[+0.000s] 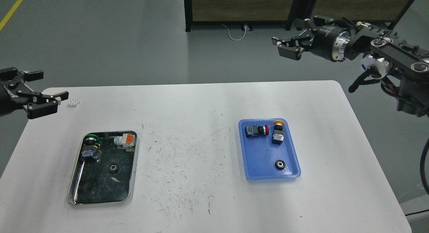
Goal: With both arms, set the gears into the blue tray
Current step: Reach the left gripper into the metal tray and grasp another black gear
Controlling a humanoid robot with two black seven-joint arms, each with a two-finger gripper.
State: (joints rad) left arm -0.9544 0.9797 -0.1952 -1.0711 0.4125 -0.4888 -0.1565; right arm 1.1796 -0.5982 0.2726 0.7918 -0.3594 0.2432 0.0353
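Blue plastic, shallow and round-cornered, the blue tray sits right of centre on the white surface. One small black toothed gear with a silvery hub already lies near its lower right corner, below two push-button switches, one red-capped and one yellow-capped. The other gear rests in the shiny metal tray with a dark bottom at lower left, below a green-capped switch and an orange-and-white part.

The left gripper hangs at the left edge of the frame, above and left of the metal tray, fingers spread and holding nothing. The right gripper is raised at upper right, well apart from both trays, also spread and empty.

By my judgement the task is half done, between placements. The next move calls for the left gripper to descend over the remaining gear, avoiding the nearby switch, close on it, and carry it across to the blue tray.
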